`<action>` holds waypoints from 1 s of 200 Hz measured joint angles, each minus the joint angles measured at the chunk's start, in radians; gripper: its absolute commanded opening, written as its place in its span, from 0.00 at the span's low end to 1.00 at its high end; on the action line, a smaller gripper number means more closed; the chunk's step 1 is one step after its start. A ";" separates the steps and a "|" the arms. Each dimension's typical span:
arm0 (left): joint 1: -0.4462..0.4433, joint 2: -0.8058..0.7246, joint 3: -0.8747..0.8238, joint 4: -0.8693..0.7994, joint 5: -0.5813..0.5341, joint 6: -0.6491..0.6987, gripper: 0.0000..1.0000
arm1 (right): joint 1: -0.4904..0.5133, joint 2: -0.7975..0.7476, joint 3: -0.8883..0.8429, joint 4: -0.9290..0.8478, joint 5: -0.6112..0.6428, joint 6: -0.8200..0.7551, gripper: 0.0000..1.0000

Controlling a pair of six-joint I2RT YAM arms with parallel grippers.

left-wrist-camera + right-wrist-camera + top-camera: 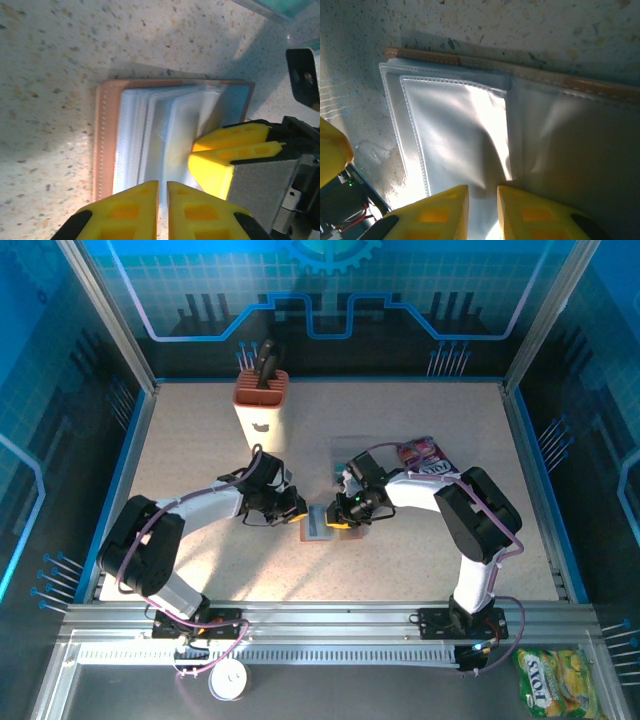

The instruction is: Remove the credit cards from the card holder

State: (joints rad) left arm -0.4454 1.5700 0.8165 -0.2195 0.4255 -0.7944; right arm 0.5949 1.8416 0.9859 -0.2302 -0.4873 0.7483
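- Table (200, 560): pale speckled top inside a blue-walled enclosure, with both arms bolted at its near edge.
- Card holder (318, 531) (107, 150) (455, 130): lies open and flat on the table, near the middle, between the two grippers. It has a brown stitched outer edge, and a stack of clear plastic sleeves is fanned up from it. Glare on the sleeves hides whatever they hold.
- Left gripper (299, 512) (163, 210): sits at the holder's left side, tips down over the sleeve edges. The yellow fingers are nearly together with a thin slit between them. A sleeve edge lies at the slit, but I cannot tell whether it is clamped. One of its fingers (330, 150) shows at the left margin of the right wrist view.
- Right gripper (338, 519) (482, 210) (200, 152): sits at the holder's right side, with its tips on the sleeves. The fingers are slightly apart over one clear sleeve of the card holder, which runs up from the narrow gap between them and bulges.
- Knife block (261, 405): cream body with an orange top and dark handles, upright at the far side of the table, well apart from the holder.
- Clear tray (352, 448): on the table behind the right gripper.
- Purple packet (425, 455): just beside the tray, on its right.
- Yellow-green packet (555, 680): off the table, at the near right corner beside the rail.
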 measured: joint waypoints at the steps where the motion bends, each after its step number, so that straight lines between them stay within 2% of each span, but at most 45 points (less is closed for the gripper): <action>1: 0.000 0.000 0.000 0.002 0.002 -0.003 0.17 | 0.000 0.000 0.000 0.001 0.000 0.000 0.24; 50: -0.020 0.048 0.000 0.060 0.051 -0.046 0.21 | -0.010 0.000 -0.028 0.053 -0.027 0.024 0.24; 83: -0.026 0.056 0.001 0.077 0.055 -0.064 0.27 | -0.015 0.000 -0.045 0.090 -0.045 0.044 0.24; 200: -0.044 0.099 0.025 0.094 0.054 -0.072 0.27 | -0.020 -0.003 -0.071 0.146 -0.070 0.068 0.24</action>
State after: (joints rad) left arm -0.4896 1.6688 0.8413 -0.1257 0.4793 -0.8661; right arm 0.5747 1.8389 0.9150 -0.0845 -0.5571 0.8165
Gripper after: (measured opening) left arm 0.275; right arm 0.239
